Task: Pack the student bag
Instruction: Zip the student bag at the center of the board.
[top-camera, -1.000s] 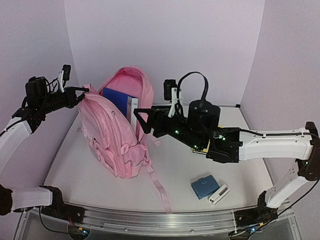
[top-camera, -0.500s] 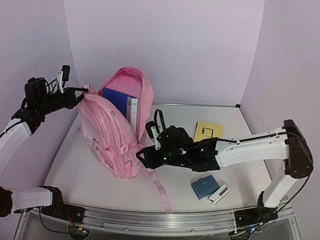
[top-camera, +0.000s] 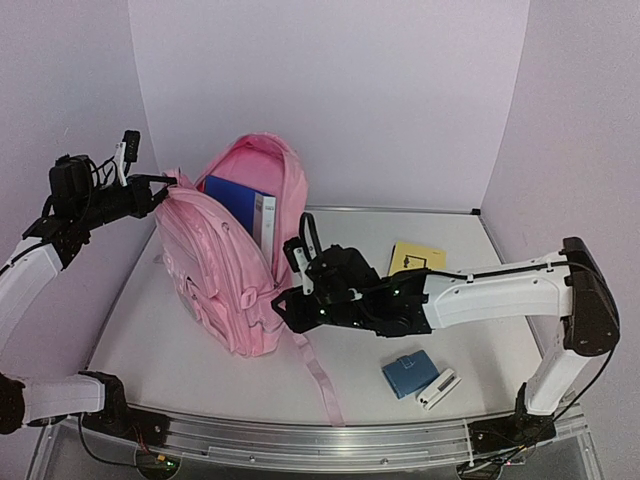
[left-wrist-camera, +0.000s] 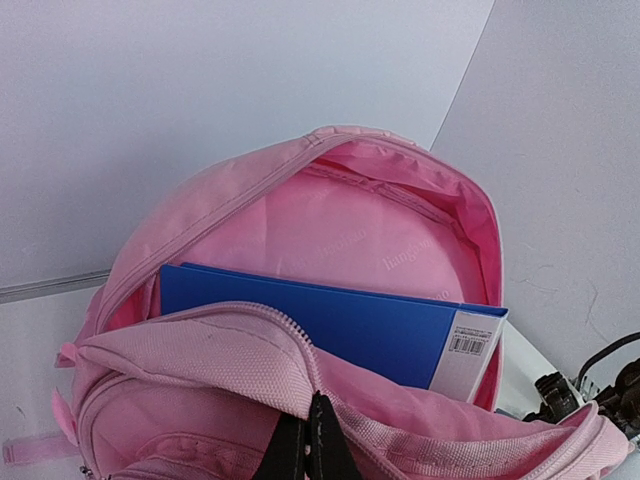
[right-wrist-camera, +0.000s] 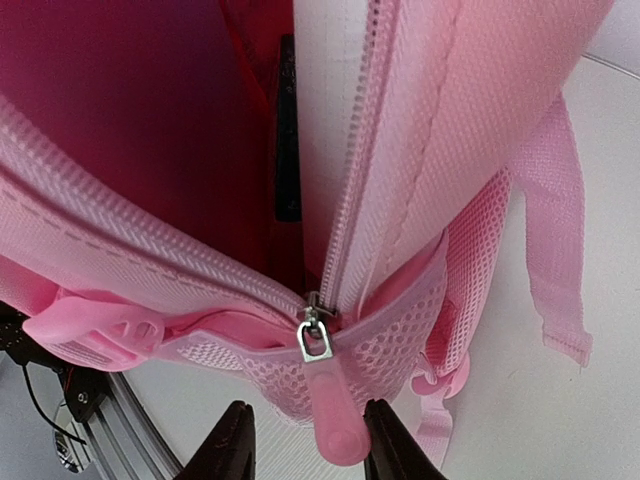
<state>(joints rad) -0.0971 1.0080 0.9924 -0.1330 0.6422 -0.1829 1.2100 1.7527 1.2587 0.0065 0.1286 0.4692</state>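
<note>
Looking down from the overhead camera, I have the backpack (top-camera: 215, 270) standing on the left half of the table (top-camera: 500, 340), its main compartment unzipped and gaping wide. A blue folder (left-wrist-camera: 340, 325) stands inside, with a white barcoded spine at its right end. My left gripper (left-wrist-camera: 305, 448) is pinched on the top rim of the bag's front panel, its black fingers pressed together on the pink fabric.

My right gripper (right-wrist-camera: 308, 415) sits low against the bag's right side, at the bottom end of the open zip. On its wrist camera the fingers (right-wrist-camera: 235, 445) are spread, and the pink zip pull (right-wrist-camera: 335, 430) hangs between them, touching neither as far as I can see. The metal slider (right-wrist-camera: 315, 340) sits just above the pull.

A shoulder strap (top-camera: 322, 375) trails over the table toward the near edge. Well apart from the bag on the right lie a yellow booklet (top-camera: 415, 258), partly behind my right arm, a blue pouch (top-camera: 407, 373) and a small white object (top-camera: 437, 389) just beside the pouch.
</note>
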